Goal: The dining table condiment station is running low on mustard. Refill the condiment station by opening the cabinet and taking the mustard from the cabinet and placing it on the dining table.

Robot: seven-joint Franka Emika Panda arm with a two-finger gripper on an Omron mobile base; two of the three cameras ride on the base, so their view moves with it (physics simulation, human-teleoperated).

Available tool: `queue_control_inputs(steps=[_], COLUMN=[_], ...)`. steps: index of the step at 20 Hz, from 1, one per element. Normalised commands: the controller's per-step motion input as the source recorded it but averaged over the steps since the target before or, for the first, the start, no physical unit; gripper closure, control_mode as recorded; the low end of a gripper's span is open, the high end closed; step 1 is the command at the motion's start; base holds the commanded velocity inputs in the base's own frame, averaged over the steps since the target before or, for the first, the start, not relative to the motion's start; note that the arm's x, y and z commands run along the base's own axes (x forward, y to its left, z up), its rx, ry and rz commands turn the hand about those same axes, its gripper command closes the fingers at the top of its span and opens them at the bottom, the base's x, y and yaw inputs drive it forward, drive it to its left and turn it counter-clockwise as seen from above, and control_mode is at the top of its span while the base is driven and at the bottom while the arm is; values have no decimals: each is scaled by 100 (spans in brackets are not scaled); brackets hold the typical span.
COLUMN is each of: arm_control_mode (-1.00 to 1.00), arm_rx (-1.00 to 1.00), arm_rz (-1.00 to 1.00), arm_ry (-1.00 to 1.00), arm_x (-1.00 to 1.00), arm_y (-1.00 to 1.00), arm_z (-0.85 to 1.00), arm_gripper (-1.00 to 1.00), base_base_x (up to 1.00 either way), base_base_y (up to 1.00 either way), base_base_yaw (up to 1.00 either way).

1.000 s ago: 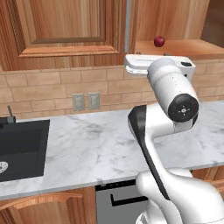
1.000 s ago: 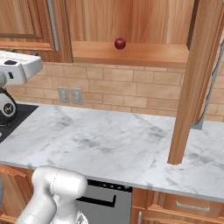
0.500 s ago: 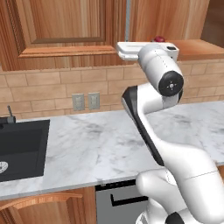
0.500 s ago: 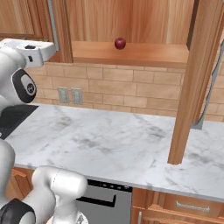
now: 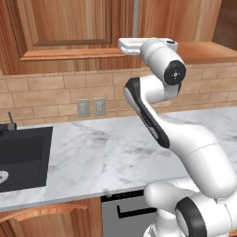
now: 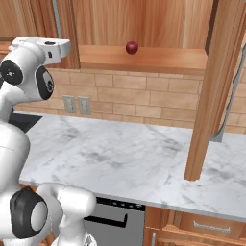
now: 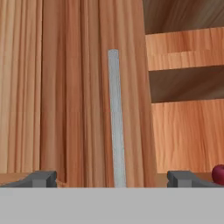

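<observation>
Two doors of the cabinet framed what I faced: the one on my left was shut, its raised panel above the brick backsplash, and the one on my right stood swung out edge-on, reaching down toward the bench. That marble bench ran wide below me, with the black sink set into it at my far left and two wall outlets on the bricks above it. My arm rose from the base and bent back up, carrying my hand level with the bottom of the cabinet, at the edge of the shut door.

Inside the opened half, the bottom shelf lay bare wood with one small dark red fruit sitting on it, well apart from my hand. From the hand view that fruit peeked in at the right edge, just past my right fingertip.

Straight ahead of my hand stood the slim silver bar handle, upright on the door's edge and centred between my two fingertips. My fingers were spread as wide as they went and gripped nothing; whether the tips had reached the handle I could not tell.

As for the mustard, I could not tell where it was from any of my views.
</observation>
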Motion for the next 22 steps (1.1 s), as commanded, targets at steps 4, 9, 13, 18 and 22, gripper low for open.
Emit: queue_control_inputs(steps=[4,9,13,18,22], arm_control_mode=[-100,-100,-100,-100,-100], arm_rx=[0,0,0,0,-1], arm_rz=[7,0,0,0,0], arm_ry=[0,0,1,4,9], arm_x=[60,48,51,62,69], arm_y=[1,5,13,24,29], arm_z=[0,0,0,0,-2], arm_gripper=[-100,-100,-100,-100,-100], base_base_x=[0,0,0,0,0], base_base_y=[0,0,0,0,0], base_base_yaw=[0,0,0,0,0])
